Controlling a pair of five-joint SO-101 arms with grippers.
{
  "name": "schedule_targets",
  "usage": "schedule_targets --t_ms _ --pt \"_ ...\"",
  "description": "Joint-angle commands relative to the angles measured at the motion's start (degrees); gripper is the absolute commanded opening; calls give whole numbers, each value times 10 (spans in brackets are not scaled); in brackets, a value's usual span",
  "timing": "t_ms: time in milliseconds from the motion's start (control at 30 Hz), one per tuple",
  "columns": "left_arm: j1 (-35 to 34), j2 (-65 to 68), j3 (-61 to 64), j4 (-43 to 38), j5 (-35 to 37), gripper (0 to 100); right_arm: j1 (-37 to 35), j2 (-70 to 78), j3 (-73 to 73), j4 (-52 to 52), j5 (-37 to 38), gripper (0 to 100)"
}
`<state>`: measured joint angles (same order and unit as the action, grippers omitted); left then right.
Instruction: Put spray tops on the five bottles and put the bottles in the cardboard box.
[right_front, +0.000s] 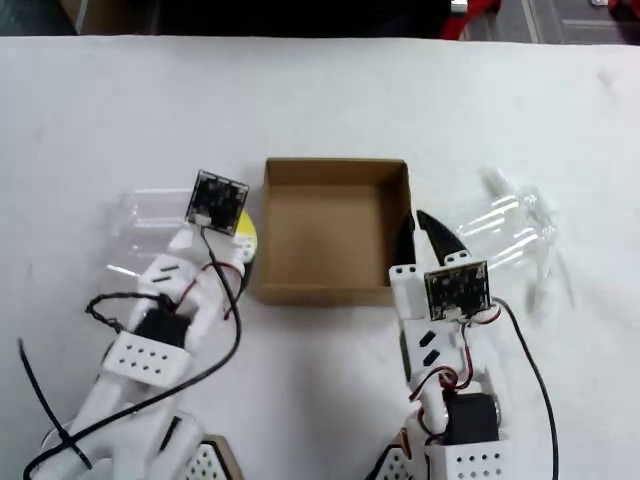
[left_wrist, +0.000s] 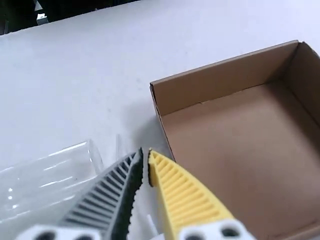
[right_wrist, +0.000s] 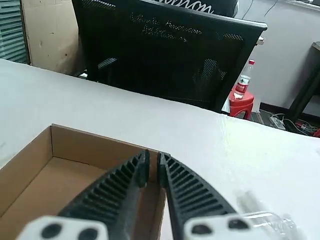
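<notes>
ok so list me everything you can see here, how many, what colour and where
cardboard box: one, brown, middle of the table, nothing inside
clear bottles: count unclear, see-through, lying left of the box
clear plastic pieces: count unclear, see-through, lying right of the box
table: one, white
office chair: one, black mesh, behind the table
small bottle: one, red cap, in the room behind
left gripper: one, grey and yellow, by the box's left wall, beside the clear bottles
right gripper: one, black, at the box's right wall
</notes>
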<state>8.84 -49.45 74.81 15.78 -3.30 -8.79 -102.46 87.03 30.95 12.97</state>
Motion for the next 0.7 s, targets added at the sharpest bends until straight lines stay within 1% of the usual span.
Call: schedule_targets --t_ms 0,67,133,267,367,467,533,667 --pt "-1 -1 -4 -20 -5 24 -1 15 -44 7 7 17" --pt "-1 2 -4 -21 -5 24 2 49 -76 20 7 17" --pt "-1 3 -3 -21 -5 24 2 103 -136 60 10 17" --pt "-6 3 4 -23 -6 24 3 252 -281 130 12 17" --pt "-6 3 18 -47 -15 24 9 369 -369 150 10 17" --pt "-3 3 32 -66 -51 24 54 465 -436 154 7 17" --pt "-1 3 36 -76 -55 24 97 515 -476 154 3 17" --pt "0 4 48 -99 -55 24 184 601 -578 149 -66 21"
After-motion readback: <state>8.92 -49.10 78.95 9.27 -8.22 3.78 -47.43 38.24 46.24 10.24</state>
